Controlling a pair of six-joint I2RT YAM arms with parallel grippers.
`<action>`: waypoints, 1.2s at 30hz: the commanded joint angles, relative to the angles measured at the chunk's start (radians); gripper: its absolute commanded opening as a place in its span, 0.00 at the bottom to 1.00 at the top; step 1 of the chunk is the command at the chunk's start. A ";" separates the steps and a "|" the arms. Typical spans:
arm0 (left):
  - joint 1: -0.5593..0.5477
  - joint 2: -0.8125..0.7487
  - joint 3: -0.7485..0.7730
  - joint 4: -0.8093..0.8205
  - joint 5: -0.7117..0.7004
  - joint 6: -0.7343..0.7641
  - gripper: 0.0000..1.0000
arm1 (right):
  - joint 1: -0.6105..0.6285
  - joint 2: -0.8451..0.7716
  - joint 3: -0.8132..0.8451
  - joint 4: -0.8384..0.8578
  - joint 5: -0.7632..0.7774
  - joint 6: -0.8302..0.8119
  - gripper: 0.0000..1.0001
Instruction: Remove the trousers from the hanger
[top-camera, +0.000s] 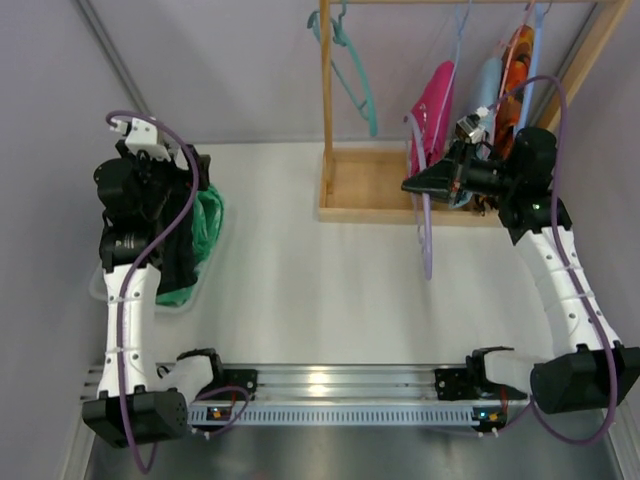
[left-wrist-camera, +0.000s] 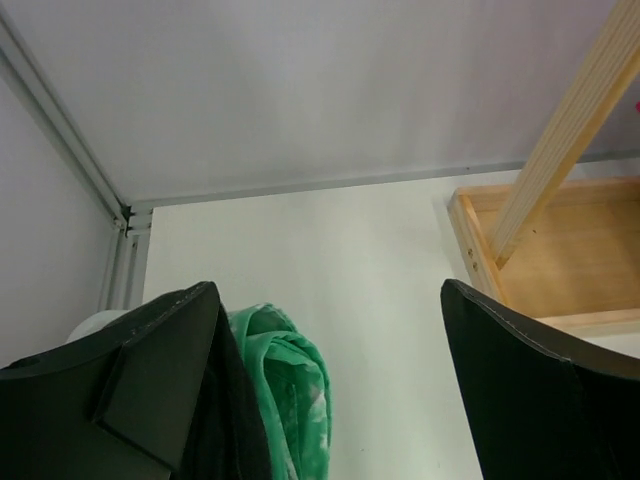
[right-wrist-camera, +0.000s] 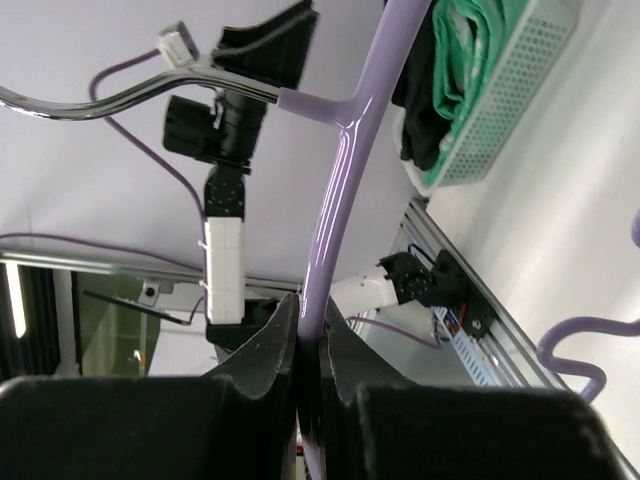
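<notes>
Mint-green patterned trousers (top-camera: 207, 225) and black trousers (top-camera: 180, 250) lie bundled in a white mesh basket (right-wrist-camera: 510, 100) at the left edge of the worktop (top-camera: 300, 290), directly under the left gripper (left-wrist-camera: 328, 290), whose fingers stand wide apart and empty. Magenta pink trousers (top-camera: 435, 105), light blue trousers (top-camera: 487, 85) and orange patterned trousers (top-camera: 517, 60) hang on the wooden rack (top-camera: 326, 90) at the far right, beside a bare teal hanger (top-camera: 360, 90). The right gripper (right-wrist-camera: 308, 340) is clamped on a bare lilac hanger (right-wrist-camera: 340, 170) in front of the rack.
</notes>
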 joint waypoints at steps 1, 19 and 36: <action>-0.037 -0.009 0.058 0.018 0.023 -0.021 0.99 | -0.008 0.033 0.139 0.167 -0.003 0.072 0.00; -0.206 0.043 0.227 0.055 0.119 -0.117 0.99 | 0.057 0.522 0.806 0.071 0.218 0.088 0.00; -0.260 0.090 0.224 0.055 0.103 -0.136 0.98 | 0.060 0.739 1.087 0.002 0.415 0.066 0.00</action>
